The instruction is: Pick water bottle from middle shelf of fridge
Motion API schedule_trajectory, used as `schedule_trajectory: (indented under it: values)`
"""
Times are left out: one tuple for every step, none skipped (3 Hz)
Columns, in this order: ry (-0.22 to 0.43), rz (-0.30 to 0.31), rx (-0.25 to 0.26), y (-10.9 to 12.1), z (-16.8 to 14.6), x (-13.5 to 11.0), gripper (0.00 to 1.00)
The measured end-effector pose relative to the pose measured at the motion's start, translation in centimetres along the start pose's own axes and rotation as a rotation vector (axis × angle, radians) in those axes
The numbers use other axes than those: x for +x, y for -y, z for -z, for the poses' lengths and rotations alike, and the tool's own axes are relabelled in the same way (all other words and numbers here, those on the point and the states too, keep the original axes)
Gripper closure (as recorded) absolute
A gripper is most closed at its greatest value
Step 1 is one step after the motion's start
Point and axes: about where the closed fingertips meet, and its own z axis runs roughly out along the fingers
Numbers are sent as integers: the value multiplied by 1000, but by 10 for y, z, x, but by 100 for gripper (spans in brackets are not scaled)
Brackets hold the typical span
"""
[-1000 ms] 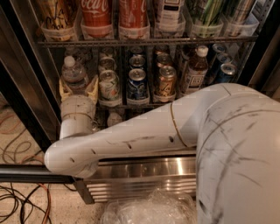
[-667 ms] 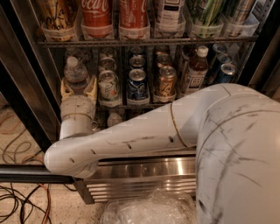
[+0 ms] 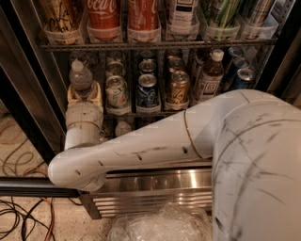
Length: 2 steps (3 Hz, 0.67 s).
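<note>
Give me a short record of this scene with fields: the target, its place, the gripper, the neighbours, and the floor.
target: water bottle, clear, white cap, upright
place: left end of the middle shelf of the fridge
gripper: gripper at the lower part of the water bottle, on the arm that reaches in from the right
neighbours: cans to its right, then the amber-drink bottle
shelf above: Coca-Cola cans
floor: cables at the left
</note>
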Motion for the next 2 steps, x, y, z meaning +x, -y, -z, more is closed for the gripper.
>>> schedule_trajectory:
  values:
    - [49, 17, -8, -2, 2, -24, 100]
    - [106, 38, -49, -12, 5, -60, 100]
